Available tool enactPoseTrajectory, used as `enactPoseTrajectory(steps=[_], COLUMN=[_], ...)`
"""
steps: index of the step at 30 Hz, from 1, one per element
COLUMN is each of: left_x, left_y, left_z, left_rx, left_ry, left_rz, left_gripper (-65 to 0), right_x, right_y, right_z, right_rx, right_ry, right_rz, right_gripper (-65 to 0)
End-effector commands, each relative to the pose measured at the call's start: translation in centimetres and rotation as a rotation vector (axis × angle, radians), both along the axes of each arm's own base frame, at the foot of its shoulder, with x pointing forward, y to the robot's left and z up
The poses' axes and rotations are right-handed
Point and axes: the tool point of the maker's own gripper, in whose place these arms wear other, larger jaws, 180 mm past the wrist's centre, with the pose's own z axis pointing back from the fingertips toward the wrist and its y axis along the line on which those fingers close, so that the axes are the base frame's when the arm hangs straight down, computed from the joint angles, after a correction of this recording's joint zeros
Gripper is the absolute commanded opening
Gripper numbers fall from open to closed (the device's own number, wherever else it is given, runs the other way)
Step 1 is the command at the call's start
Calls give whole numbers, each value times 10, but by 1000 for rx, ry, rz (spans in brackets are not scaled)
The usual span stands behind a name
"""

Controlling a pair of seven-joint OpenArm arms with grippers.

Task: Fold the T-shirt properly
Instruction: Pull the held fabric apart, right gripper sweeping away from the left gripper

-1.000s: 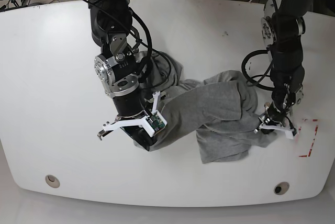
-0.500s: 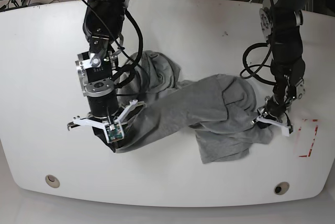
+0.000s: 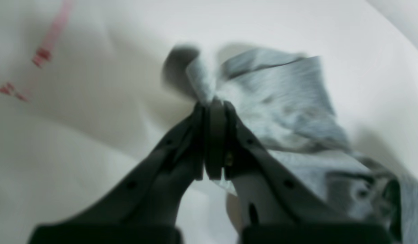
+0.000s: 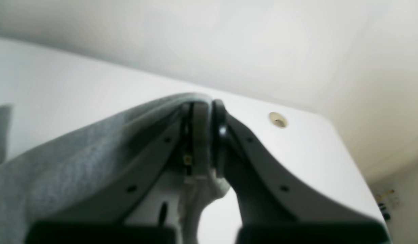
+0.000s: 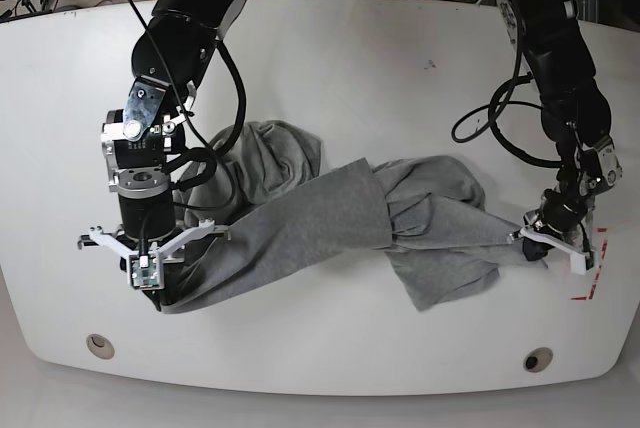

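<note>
I'm gripping the shirt [image 5: 340, 223] with both clamped grippers: right gripper [image 5: 150, 283] at lower left, left gripper [image 5: 545, 243] at right, cloth stretching between across the table [image 5: 400, 78], bare above.

right gripper [image 5: 152, 290] low at near-left of base view, jaws pressed together pinching grey fabric, wrist tilted well off straight down, forearm near vertical. left gripper [image 5: 540, 246] low at far right, jaws clamped on fabric too, arm reaching down from top right, elbow bent, arms spread wide apart
</note>
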Motion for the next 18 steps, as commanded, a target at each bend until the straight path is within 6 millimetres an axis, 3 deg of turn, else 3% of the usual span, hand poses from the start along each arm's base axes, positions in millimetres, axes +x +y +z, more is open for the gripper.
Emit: enactPoseTrajectory(steps=[1, 13, 18], left_x=[7, -9, -7], left_y=[3, -11, -15], left_z=[53, 149, 199], left_rx=[58, 229, 275], left_ry=[-141, -324, -434], left_rz=[-10, -65, -61], left_gripper=[-650, -650, -650], right_x=[8, 29, 39], right_y=[-7, -23, -28], right_z=[34, 85, 108], right_rx=[3, 11, 20], right_ry=[-100, -133, -143], right_rz=[-10, -9, -8], right_gripper=[-645, -645, -644])
